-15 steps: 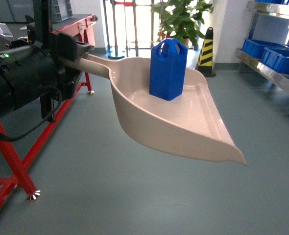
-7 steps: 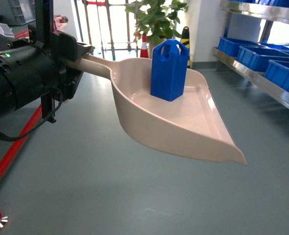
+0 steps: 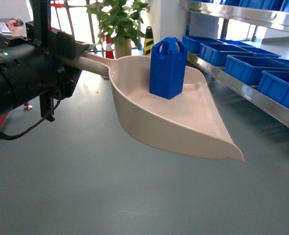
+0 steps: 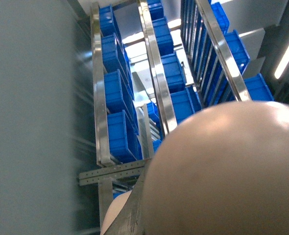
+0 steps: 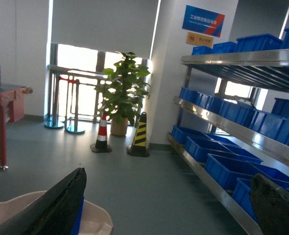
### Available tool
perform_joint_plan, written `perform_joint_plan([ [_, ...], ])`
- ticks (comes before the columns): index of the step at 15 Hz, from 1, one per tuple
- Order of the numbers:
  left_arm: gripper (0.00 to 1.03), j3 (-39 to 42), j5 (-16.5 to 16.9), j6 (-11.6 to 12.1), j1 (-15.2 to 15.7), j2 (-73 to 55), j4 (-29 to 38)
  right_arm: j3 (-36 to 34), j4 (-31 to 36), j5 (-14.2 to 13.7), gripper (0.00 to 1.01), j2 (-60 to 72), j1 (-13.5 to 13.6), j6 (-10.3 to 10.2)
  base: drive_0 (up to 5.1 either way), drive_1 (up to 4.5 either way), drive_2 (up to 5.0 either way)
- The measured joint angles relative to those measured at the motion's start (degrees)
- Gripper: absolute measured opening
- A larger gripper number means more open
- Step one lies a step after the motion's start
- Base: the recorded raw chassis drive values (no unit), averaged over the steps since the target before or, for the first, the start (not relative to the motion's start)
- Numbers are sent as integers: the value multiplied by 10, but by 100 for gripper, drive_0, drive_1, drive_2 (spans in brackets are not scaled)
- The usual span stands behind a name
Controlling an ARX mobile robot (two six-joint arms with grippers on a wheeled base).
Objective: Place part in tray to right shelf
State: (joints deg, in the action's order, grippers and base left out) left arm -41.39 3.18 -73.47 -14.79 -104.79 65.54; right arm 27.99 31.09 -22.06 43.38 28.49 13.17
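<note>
The beige tray [image 3: 183, 122] hangs in the air, level, above the floor. My left gripper [image 3: 81, 54] is shut on its long handle at the left. The blue part [image 3: 167, 68] stands upright in the tray's back half. The right shelf [image 3: 242, 88], a steel rack, runs along the right wall. The left wrist view is filled at the lower right by the tray's underside [image 4: 223, 171], with the shelf [image 4: 156, 73] beyond. My right gripper [image 5: 169, 196] is open and holds nothing. A corner of the tray [image 5: 93, 220] and a sliver of the part [image 5: 80, 215] show beside its left finger [image 5: 61, 205].
Blue crates [image 3: 242, 66] fill the shelf's tiers [image 5: 215, 195]. A potted plant [image 3: 117, 19] and striped traffic cones [image 3: 148, 41] stand by the far window. A red-legged table [image 5: 5, 105] stands at the far left. Grey floor lies between the tray and the shelf.
The head view has swung right: the shelf and crates now fill more of the right side and the red frame has almost left view. Tray and part keep their place in view.
</note>
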Motion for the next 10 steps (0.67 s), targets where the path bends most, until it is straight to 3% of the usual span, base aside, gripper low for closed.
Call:
perform_joint_plan([
  [10,14,0,2,0,-1,0,0,0,0,0,98,0,0,0,-174,-174,-174],
])
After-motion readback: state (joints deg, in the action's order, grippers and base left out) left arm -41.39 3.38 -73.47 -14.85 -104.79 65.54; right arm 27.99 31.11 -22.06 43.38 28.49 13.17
